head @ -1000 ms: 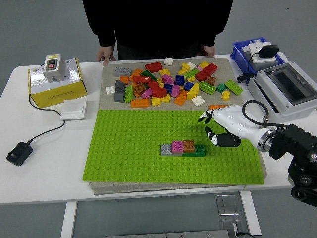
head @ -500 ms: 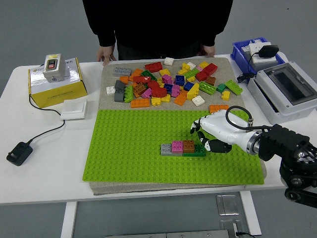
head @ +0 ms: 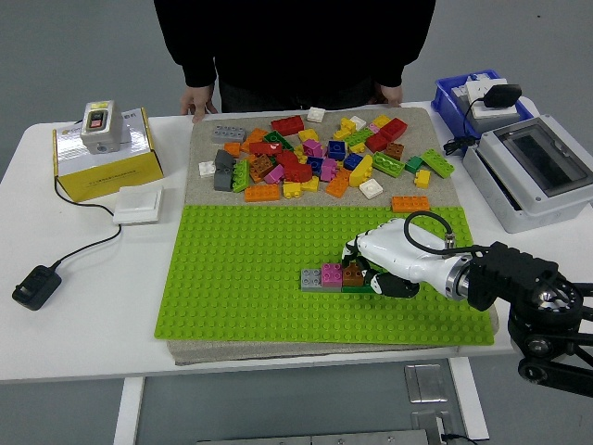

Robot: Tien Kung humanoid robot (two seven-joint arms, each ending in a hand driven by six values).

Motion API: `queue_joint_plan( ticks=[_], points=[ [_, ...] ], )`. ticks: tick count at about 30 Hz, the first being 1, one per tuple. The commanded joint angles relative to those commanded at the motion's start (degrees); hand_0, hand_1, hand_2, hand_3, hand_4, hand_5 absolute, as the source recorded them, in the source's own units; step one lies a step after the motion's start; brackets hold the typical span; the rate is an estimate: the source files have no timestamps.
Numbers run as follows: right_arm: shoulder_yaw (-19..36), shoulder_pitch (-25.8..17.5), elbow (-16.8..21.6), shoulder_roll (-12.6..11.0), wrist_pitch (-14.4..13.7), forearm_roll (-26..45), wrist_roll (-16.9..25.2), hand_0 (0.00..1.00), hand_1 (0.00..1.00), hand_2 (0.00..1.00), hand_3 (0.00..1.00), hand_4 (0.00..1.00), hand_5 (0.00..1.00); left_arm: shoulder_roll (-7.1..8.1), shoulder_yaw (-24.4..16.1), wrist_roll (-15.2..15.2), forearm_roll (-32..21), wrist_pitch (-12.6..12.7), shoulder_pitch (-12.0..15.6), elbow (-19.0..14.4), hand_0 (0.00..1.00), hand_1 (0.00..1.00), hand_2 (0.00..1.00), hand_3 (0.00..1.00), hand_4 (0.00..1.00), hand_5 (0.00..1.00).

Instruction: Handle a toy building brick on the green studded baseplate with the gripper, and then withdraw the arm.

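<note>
- The right arm (head: 519, 297) comes in over the table's (head: 83, 324) near right corner; its far end is cut off by the picture's right edge.
- The right hand (head: 375, 269) lies over the right end of a short brick row (head: 338, 277) about midway between the baseplate's (head: 241, 269) far and near edges, right of middle.
- The row reads grey, pink, brown on top, with a green brick (head: 356, 287) underneath; the hand covers most of the green one.
- The fingers curl down around the row's right end and touch it, but whether they truly clamp a brick I cannot tell.
- Judged step: the handling itself, pressing or gripping at the row's end. The next move calls for finishing that contact cleanly, then letting go and drawing the arm back to the right without dragging the row.
- Further off, a loose brick pile (head: 315, 158) lies on the grey mat along the baseplate's far edge.
- At the table's far edge a person's hands (head: 199, 100) rest, touching nothing.
- The left arm is out of sight.
</note>
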Motion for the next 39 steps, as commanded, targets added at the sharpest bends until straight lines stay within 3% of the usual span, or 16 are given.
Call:
queue_joint_plan(
  ticks=[13, 39],
  points=[
    [0.44, -1.35, -2.99, 0.75, -0.77, 1.11, 1.44, 0.087, 0.134, 0.681, 0.65, 0.002, 0.167, -0.08, 0.19, -0.14, -0.21, -0.12, 0.14, 0.0, 0.634, 0.595, 0.552, 0.598, 0.157, 0.593],
    [-1.81, -2.3, -3.08, 1.66, -1.17, 1.17, 1.6, 0.088, 0.134, 0.686, 0.66, 0.002, 0.159, -0.02, 0.47, -0.7, -0.5, 0.07, 0.21, 0.0, 0.634, 0.595, 0.548, 0.598, 0.158, 0.595]
  ],
)
